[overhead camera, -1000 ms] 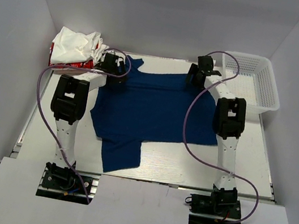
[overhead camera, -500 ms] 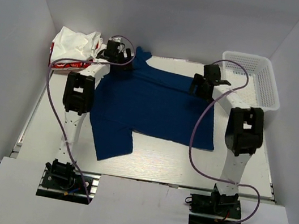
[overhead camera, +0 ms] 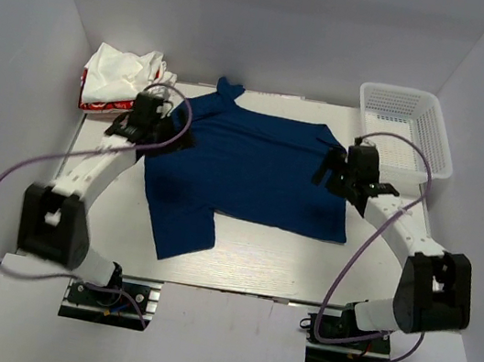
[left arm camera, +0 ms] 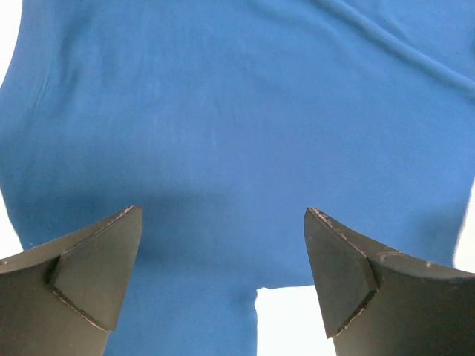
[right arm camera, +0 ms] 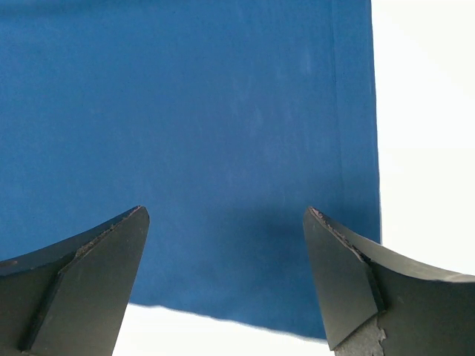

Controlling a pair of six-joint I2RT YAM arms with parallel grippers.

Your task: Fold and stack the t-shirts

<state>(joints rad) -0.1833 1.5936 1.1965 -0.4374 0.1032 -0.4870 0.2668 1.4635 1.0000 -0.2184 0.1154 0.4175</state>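
Observation:
The navy blue t-shirt (overhead camera: 249, 168) lies spread flat on the table, one sleeve pointing to the near left and its collar at the left. It fills the left wrist view (left arm camera: 237, 133) and the right wrist view (right arm camera: 193, 133). My left gripper (overhead camera: 159, 135) is open and empty, hovering over the shirt's left edge. My right gripper (overhead camera: 332, 173) is open and empty, over the shirt's right edge near its hem corner. A crumpled pile of white and red t-shirts (overhead camera: 125, 76) sits at the back left corner.
A white plastic mesh basket (overhead camera: 406, 127) stands at the back right corner. Bare table (overhead camera: 284, 262) shows in front of the shirt. White walls enclose the table on three sides.
Both grippers have risen above the shirt, still open. The shirt, dragged toward the back earlier, now lies still and flat.

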